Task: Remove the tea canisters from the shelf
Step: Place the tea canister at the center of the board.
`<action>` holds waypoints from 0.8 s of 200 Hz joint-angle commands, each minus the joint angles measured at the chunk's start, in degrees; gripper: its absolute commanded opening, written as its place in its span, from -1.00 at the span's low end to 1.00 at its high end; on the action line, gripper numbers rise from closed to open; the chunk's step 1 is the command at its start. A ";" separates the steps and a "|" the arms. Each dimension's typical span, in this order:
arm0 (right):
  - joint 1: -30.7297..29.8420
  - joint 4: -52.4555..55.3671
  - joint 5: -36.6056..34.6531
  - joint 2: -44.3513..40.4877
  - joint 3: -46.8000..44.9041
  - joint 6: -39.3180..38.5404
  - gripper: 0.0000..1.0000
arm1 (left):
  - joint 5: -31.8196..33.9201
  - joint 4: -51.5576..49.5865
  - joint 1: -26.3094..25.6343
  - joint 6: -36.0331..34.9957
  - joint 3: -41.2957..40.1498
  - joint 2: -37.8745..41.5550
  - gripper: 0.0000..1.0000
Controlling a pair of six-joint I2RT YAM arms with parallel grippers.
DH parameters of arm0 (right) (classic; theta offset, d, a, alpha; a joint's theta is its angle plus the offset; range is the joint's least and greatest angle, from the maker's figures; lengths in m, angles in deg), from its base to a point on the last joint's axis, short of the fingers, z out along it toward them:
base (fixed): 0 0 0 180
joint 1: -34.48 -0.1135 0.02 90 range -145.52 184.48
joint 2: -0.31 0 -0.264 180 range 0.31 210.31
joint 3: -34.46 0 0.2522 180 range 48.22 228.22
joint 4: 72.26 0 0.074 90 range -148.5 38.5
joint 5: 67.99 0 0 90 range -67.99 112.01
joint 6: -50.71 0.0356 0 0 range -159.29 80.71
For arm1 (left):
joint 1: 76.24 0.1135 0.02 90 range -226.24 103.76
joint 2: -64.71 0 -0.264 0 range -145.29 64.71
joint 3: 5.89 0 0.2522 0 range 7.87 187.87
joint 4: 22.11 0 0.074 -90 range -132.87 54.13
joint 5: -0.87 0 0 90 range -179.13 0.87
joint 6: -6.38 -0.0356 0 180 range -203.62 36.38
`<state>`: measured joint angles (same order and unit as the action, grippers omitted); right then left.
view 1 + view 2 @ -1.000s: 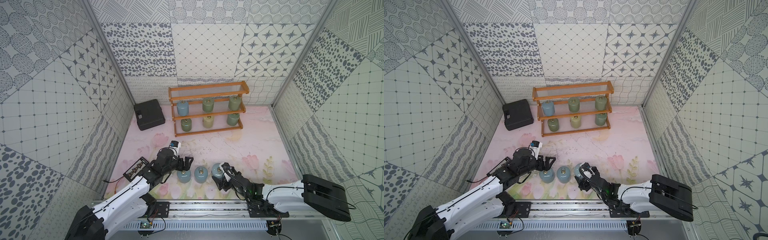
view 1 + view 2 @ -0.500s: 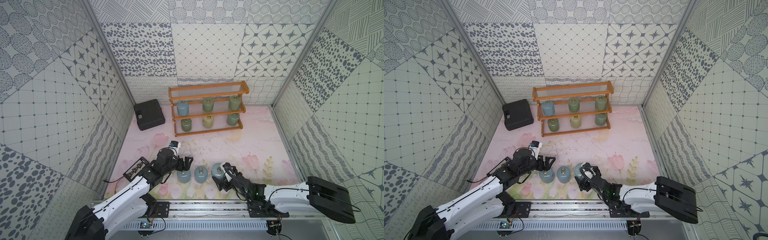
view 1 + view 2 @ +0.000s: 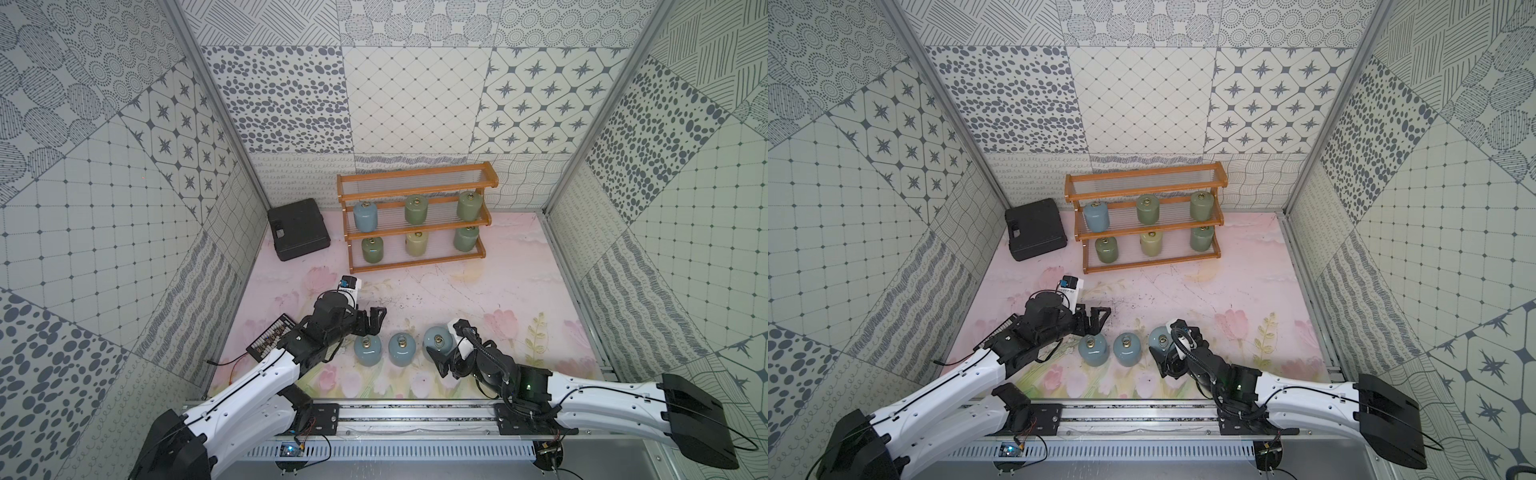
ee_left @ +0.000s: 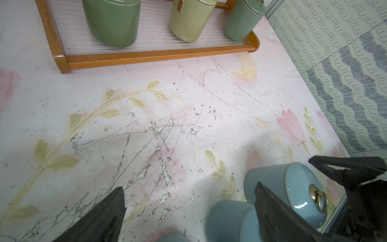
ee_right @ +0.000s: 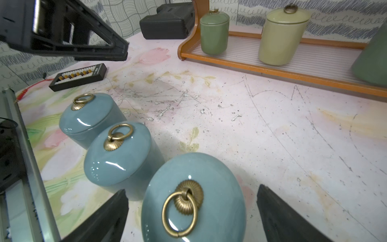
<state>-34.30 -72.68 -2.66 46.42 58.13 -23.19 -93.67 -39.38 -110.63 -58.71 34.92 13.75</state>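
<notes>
Nine tea canisters are counted. Three blue-grey ones (image 3: 400,350) are stood in a row on the worktop (image 3: 478,291), off the shelf (image 3: 415,262). Six are left on it: one blue-grey and two green on the middle tier, and two green flanking the pale yellow-green one (image 3: 416,243) on the lowest. The top tier is bare.

The end canister (image 5: 188,167) of the row is bracketed by the right claw (image 5: 192,191), whose jaws are spread with a gap seen at either side (no grip). The left claw (image 3: 376,321) is spread too, empty, just beside the row's other end.

The glaze is judged slippery, the ware brittle and fairly heavy, and the lids possibly loose. Hold is best taken across the straight wall below the shoulder, not by the brass ring-knob (image 5: 189,198).
</notes>
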 commanded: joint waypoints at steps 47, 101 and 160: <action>1.43 11.58 -2.14 -4.66 10.99 -4.19 0.99 | 10.71 -1.47 0.16 -10.49 15.13 -12.30 1.00; 15.39 6.68 10.48 3.49 17.06 -5.43 0.99 | 14.18 0.95 4.29 -14.62 29.11 -26.67 1.00; 21.77 3.74 16.74 11.00 22.49 -7.22 0.99 | 14.83 2.63 8.55 -15.83 41.23 -38.16 1.00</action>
<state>-14.10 -64.70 9.91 55.90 77.63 -29.27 -81.56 -39.55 -104.27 -71.04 70.11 -19.38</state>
